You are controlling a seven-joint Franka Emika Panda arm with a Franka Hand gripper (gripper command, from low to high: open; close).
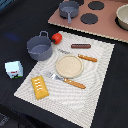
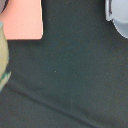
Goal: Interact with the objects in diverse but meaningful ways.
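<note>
The claw is not seen in either view, so its state cannot be told. Just beside the plate (image 1: 69,66), the sausage (image 1: 81,46) is judged light, stiff and smooth, best taken across its middle.

Blurred pale, teal-flecked end effector (image 2: 2,55) edge

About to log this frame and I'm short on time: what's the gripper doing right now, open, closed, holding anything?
Gripper: not visible in either the exterior or the wrist view, so its state cannot be told.
</note>
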